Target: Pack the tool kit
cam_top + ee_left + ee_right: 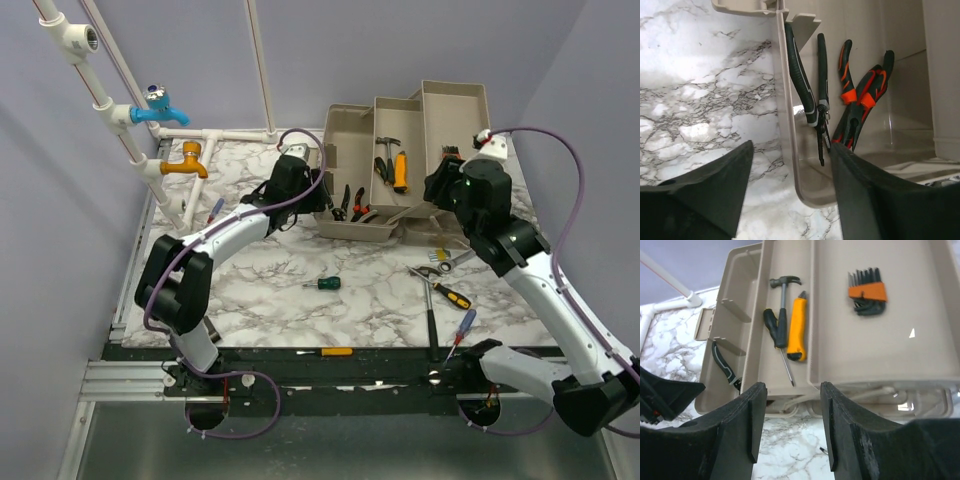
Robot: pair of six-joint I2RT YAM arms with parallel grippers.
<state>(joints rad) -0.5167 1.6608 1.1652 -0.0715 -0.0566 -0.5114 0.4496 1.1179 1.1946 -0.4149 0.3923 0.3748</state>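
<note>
The left end effector [790, 148] is spread wide and holds nothing, its fingers standing either side of the outer wall of the toolbox's lowest tray [788, 100]. Two pairs of pliers lie in that tray, one green-black [801, 82] and one orange-black [860, 97]. The toolbox [455, 100] sits folded open at the back of the counter [250, 290]. In front of it a green screwdriver [323, 283] lies alone, and a yellow-handled one [335, 351] lies at the near edge.

The middle tray holds a hammer [784, 282] and a yellow knife [796, 330]; the top tray holds a set of hex keys [867, 292]. The right end effector [791, 386] hovers above the box front, moderately open and empty. Below it a wrench [447, 257], a yellow-black screwdriver [447, 292] and a long hammer [430, 320] crowd together.

The job looks partly done, with the next pick due. The left arm should lift clear of the tray wall before swinging, then close across the green screwdriver's handle at its middle. The right arm should take the outermost tool of the cluster, so that neighbours are not dragged.
</note>
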